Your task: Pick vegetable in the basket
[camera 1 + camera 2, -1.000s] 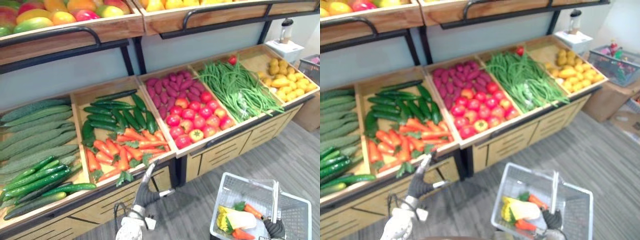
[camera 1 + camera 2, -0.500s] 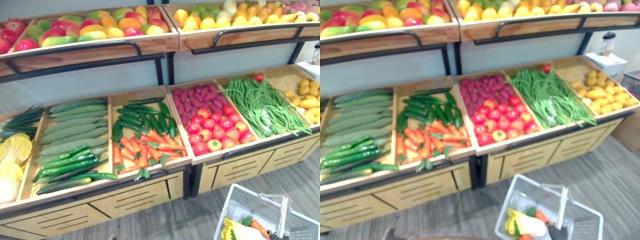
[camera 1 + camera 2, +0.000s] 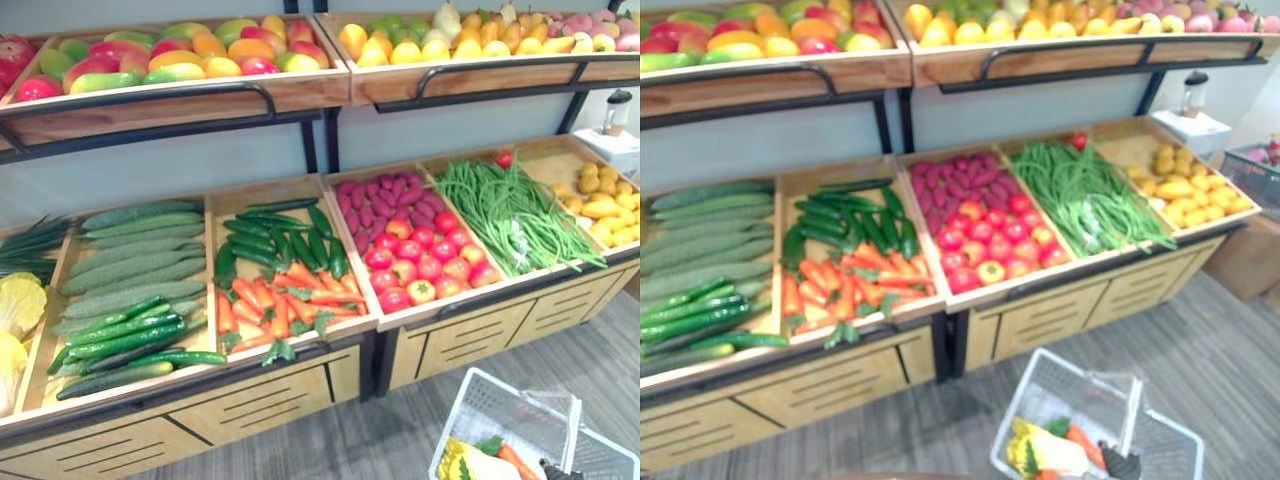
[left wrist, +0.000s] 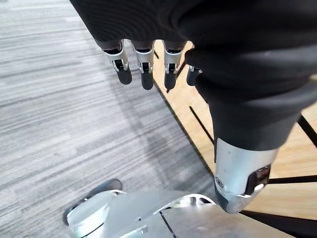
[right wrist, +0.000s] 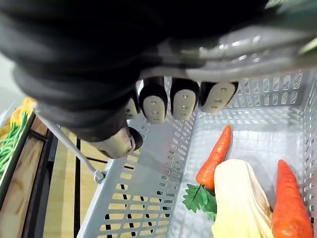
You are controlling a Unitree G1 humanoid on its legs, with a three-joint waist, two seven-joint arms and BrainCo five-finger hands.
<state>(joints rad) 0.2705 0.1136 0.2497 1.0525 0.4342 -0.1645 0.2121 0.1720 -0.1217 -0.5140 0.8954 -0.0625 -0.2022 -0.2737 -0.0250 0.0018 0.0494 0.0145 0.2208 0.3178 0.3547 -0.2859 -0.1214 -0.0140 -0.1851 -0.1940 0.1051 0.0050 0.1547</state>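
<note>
right hand is curling its fingers tight round the handle of the basket, so it's busy carrying. two carrots and a pale leafy veg are lying inside already. left hand is hanging low by the wooden cabinet front, fingers straight-ish, loosely side by side, holding nothing. so imo left is doing the next pick. closest target is prob the shelf carrots, sitting up and fwd of that hand, lying flat at mixed angles. dark cucumbers are lying just behind them, tomatoes one bin to the right. the front lip is getting in the way, so I'd be reaching up n over it.
</note>
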